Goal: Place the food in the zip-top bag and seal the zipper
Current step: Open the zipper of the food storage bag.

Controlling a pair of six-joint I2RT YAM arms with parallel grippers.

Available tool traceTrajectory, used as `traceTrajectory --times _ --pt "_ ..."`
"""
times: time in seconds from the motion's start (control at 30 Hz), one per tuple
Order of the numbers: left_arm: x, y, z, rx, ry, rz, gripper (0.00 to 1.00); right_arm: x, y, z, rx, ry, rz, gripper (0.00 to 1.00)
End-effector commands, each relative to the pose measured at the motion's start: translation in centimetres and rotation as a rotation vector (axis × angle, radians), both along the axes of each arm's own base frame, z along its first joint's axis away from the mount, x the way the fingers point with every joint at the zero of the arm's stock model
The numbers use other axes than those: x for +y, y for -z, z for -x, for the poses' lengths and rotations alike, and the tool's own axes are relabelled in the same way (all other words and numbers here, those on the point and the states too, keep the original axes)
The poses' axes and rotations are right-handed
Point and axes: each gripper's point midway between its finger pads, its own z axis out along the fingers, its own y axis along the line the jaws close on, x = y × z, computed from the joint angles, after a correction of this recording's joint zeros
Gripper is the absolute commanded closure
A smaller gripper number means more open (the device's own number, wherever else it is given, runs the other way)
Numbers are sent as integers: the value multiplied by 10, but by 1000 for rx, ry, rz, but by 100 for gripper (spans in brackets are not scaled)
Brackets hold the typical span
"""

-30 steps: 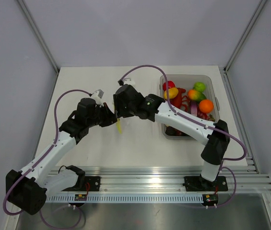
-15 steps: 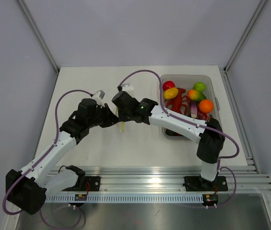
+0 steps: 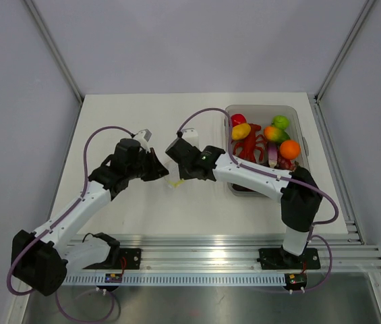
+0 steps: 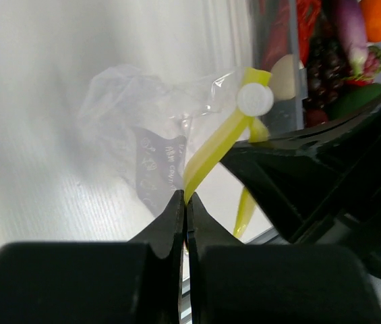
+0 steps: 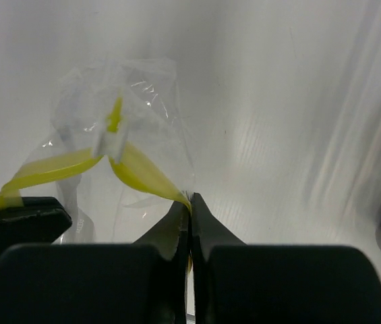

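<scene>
The zip-top bag (image 3: 170,182) is small, clear and crinkled, and hangs between my two grippers over the middle of the table. Its yellow zipper (image 4: 214,145) carries a white slider (image 4: 255,99). My left gripper (image 4: 185,199) is shut on one end of the zipper strip. My right gripper (image 5: 190,200) is shut on the other end of the zipper (image 5: 143,174), with the bag (image 5: 126,94) hanging just beyond. The two grippers (image 3: 163,172) (image 3: 181,177) nearly meet. The food (image 3: 264,138) is plastic fruit and vegetables lying in the bin.
A clear rectangular bin (image 3: 297,120) stands at the right of the table, full of the toy produce. Its near wall and contents show in the left wrist view (image 4: 291,74). The white table (image 3: 123,115) ends at a metal rail (image 3: 210,246) in front.
My right gripper has closed onto the yellow zipper and its wrist has swung down toward the bag. The left gripper has kept its hold and moved slightly down.
</scene>
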Motion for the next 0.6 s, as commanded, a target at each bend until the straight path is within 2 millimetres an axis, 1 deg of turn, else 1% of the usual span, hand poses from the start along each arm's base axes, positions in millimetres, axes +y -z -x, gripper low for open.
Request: traceTrajectory --times 0.0,0.03,0.1,0.13,0.17,0.2,0.23,0.27,0.33,0.37,0.4,0.43,0.47,0.53,0.57 --pt "2 -8 -10 -41 11 -56 100 -17 -24 -12 -26 67 -93 100" --pt "2 -4 -9 -33 27 -71 100 -24 -21 -11 -17 74 -99 100" --pt "-1 -3 -9 -25 53 -77 100 -32 -14 -11 -2 84 -108 100" --pt "-5 -5 -10 -24 67 -72 100 -37 -18 -14 -4 96 -124 100" --pt "-9 0 -12 -8 81 -77 100 -39 -17 -15 -1 100 -128 100" --pt "-15 0 -11 -8 98 -84 100 -40 -18 -16 -4 102 -134 100" --pt "-21 -5 -13 -20 107 -91 100 -45 -19 -18 -7 109 -129 100" --pt "-26 0 -14 -10 119 -109 100 -46 -19 -20 -8 111 -130 100" --pt "-40 0 -13 -20 138 -131 100 -49 -20 -20 0 109 -138 100" --pt "-47 -6 -16 -38 142 -129 100 -53 -19 -24 2 120 -143 100" --pt "-54 -2 -16 -31 142 -145 100 -52 -18 -23 13 108 -159 100" --pt "-58 -2 -17 -29 141 -148 100 -53 -18 -25 15 110 -169 100" --pt "-62 -6 -20 -37 140 -143 100 -57 -16 -28 19 118 -168 100" --pt "-68 -3 -23 -31 137 -154 100 -59 -11 -28 34 111 -166 100" --pt "-72 -7 -24 -44 141 -152 100 -59 -9 -29 44 109 -175 100"
